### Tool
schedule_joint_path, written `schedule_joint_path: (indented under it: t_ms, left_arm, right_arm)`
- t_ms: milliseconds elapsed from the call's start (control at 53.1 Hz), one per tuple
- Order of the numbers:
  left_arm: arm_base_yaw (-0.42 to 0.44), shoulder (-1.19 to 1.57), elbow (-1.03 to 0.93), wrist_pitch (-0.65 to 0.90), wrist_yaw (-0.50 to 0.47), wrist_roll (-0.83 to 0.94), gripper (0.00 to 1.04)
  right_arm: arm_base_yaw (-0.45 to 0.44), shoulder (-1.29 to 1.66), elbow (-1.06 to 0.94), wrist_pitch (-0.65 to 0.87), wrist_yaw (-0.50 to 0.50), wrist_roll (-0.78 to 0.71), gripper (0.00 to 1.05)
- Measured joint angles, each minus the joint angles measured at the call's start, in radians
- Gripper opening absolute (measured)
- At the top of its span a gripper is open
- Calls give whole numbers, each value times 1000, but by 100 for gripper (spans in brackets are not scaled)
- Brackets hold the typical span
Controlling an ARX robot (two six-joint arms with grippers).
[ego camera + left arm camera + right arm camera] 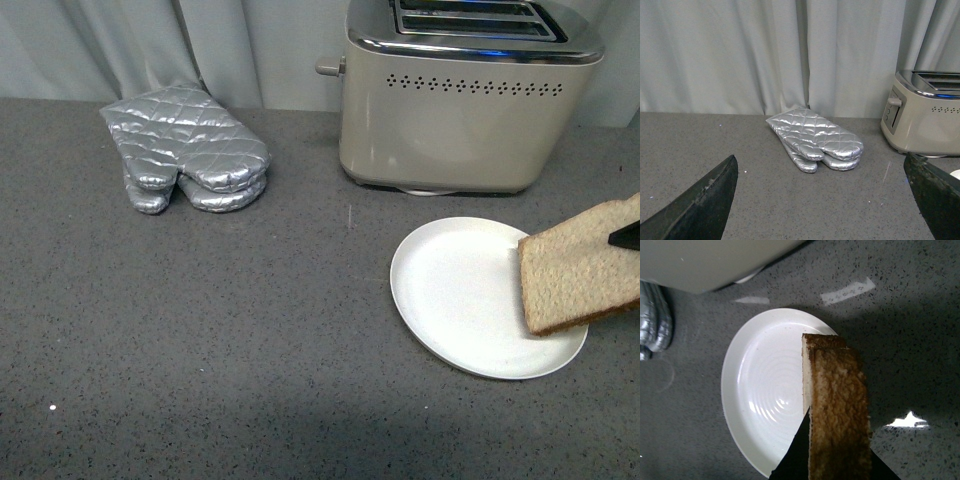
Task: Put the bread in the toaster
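Observation:
The bread (pixel 575 272) is a light-brown slice held tilted above the right part of the white plate (pixel 450 290). My right gripper (pixel 626 236) is shut on it at the frame's right edge. In the right wrist view the bread (pixel 837 405) stands on edge between the two black fingers (pixel 796 455), over the plate (pixel 760 400). The beige toaster (pixel 465 110) with chrome top stands at the back right, behind the plate; it also shows in the left wrist view (pixel 925 115). My left gripper (pixel 822 200) is open and empty, well above the counter on the left side.
A silver quilted oven mitt (pixel 190 148) lies at the back left; it shows in the left wrist view (pixel 815 139) too. A grey curtain (pixel 765 50) hangs behind the dark speckled counter (pixel 200 330).

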Motion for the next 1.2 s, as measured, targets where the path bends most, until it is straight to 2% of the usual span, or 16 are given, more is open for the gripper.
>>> schedule_joint_path:
  t_ms: [132,207,282,358,508,583,809,903,1205]
  left_arm:
    - [0,0,0,0,0,0,98]
    - [0,0,0,0,0,0,98]
    - [0,0,0,0,0,0,98]
    - [0,0,0,0,0,0,98]
    - [0,0,0,0,0,0,98]
    - [0,0,0,0,0,0,98]
    - [0,0,0,0,0,0,98]
    - [0,0,0,0,0,0,98]
    - [0,0,0,0,0,0,98]
  right_arm:
    - [11,-95,-17,-39,-3,75,2]
    - [37,-190,-33,-43,8,159,2]
    - [72,-290,-32,-34,60,299,2]
    - [123,-373,-12,-27,161,463,2]
    - [209,-424,56,-41,349,662,2]
    - [270,-417,124,-84,502,780,2]
    - [407,-288,344,-236,777,1010,2]
    - [439,-219,425,-281,834,1081,2]
    - [478,-50,600,-350,904,1176,2]
